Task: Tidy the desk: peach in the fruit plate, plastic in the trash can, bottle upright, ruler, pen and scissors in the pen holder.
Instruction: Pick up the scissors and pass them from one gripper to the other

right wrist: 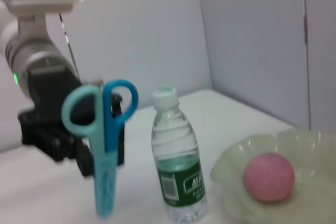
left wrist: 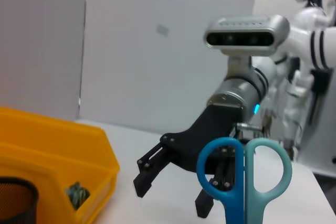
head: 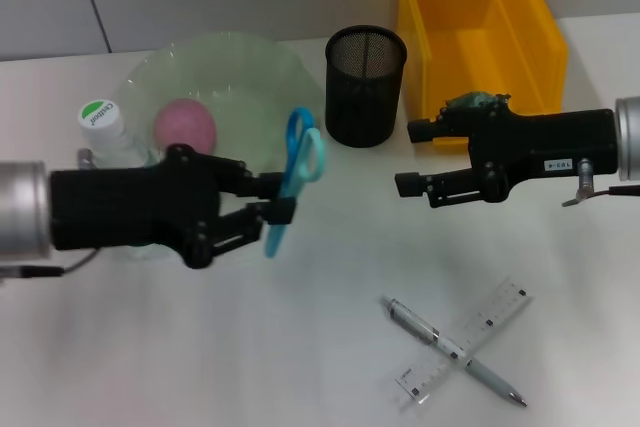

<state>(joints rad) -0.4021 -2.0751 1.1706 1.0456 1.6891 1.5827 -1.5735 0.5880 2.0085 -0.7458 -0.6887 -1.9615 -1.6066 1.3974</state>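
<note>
Lying nearest on the worktop [head: 300,367], the pen [head: 455,350] crosses the ruler [head: 462,343]. Above them, the left claw [head: 284,198] grips blue scissors [head: 293,179] clear of the surface, handles up. Opposite, the right claw [head: 408,157] hangs with fingers spread wide, holding nothing. Beyond stand the bottle [head: 108,132] (upright, best seen from the right wrist), the peach [head: 185,127] in its plate [head: 250,77], the mesh holder [head: 365,86] and the yellow bin [head: 478,32]; the head and left wrist views show crumpled plastic [left wrist: 77,194] inside.
</note>
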